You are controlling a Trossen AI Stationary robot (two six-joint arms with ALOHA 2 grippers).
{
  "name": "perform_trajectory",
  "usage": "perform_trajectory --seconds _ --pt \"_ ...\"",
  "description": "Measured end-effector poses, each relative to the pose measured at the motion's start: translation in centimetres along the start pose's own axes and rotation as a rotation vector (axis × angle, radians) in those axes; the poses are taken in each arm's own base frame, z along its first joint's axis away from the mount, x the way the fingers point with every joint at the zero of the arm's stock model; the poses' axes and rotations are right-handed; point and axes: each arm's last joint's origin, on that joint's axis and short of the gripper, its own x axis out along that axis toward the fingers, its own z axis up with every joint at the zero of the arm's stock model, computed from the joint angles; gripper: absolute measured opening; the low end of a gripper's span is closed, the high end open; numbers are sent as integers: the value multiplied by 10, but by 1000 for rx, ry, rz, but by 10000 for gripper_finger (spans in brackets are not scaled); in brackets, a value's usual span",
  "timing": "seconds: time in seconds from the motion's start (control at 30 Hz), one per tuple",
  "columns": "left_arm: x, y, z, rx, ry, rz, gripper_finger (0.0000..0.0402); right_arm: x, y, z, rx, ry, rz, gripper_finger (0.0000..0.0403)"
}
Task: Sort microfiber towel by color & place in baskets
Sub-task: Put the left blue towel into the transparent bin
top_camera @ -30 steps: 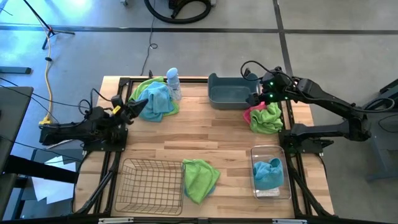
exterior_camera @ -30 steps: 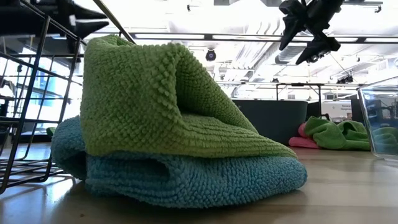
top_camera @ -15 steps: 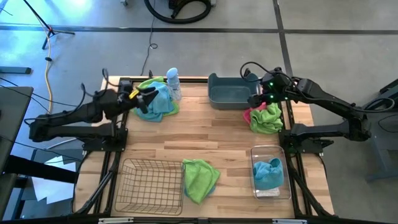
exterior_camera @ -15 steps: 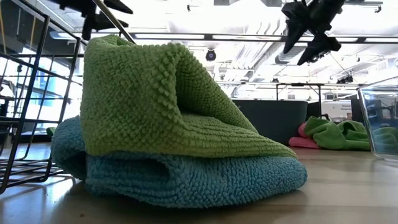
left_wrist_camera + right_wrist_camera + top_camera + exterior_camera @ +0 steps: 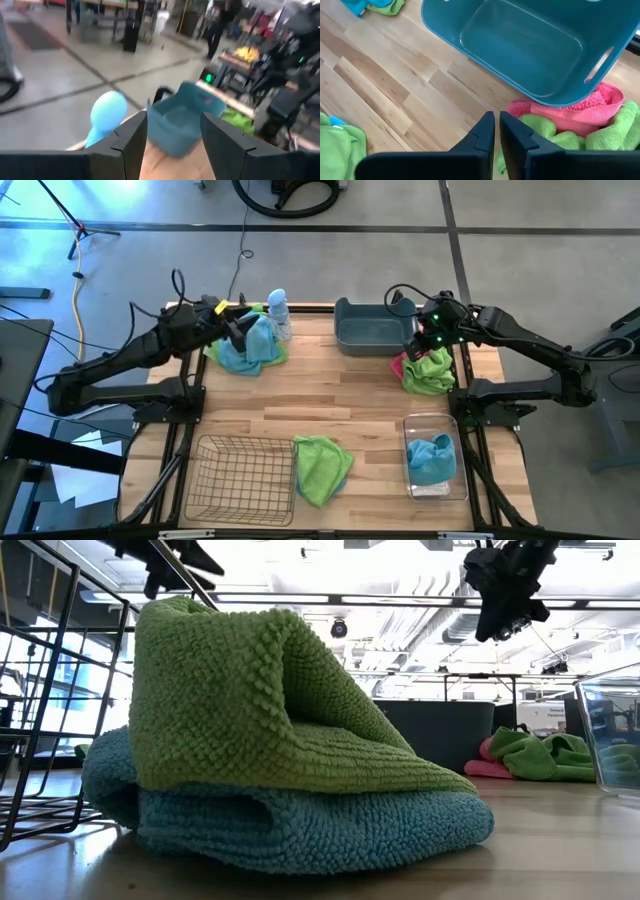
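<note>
My left gripper (image 5: 243, 332) (image 5: 172, 125) hangs open above the far-left pile, a blue towel (image 5: 252, 345) lying on a green one (image 5: 228, 320). It touches nothing. My right gripper (image 5: 422, 346) (image 5: 496, 120) is shut with nothing in it. It hovers over a green towel (image 5: 430, 370) lying on a pink towel (image 5: 600, 102) beside the blue-grey tub (image 5: 368, 328). The wire basket (image 5: 240, 478) stands near left. The clear bin (image 5: 435, 455), near right, holds a blue towel (image 5: 430, 458). A green towel lying on a blue one (image 5: 322, 465) sits near the middle.
A small spray bottle (image 5: 278, 310) stands just right of the far-left pile, close to my left gripper. Bare wood (image 5: 330, 390) lies across the table's middle. In the low view both grippers (image 5: 165, 560) (image 5: 505, 610) hang high above the tabletop.
My left arm has swung from the table's left edge toward the far edge and right, ending above the blue towel of the far-left pile. My right gripper has stayed over the green and pink towels and has shut its fingers. No towel has moved.
</note>
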Motion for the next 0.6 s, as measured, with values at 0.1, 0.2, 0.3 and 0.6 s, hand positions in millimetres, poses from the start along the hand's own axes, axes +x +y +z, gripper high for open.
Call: perform_trajectory --seconds 0.1,0.2,0.3,0.6 --pt "2 3 7 59 132 54 173 0 0 0 -20 0 2 4" --pt "9 6 14 114 272 140 173 0 0 0 -42 6 16 9" --pt "19 11 19 139 390 239 173 0 1 0 -44 7 18 4" --pt "64 40 0 100 713 437 188 0 1 0 -44 7 19 1"
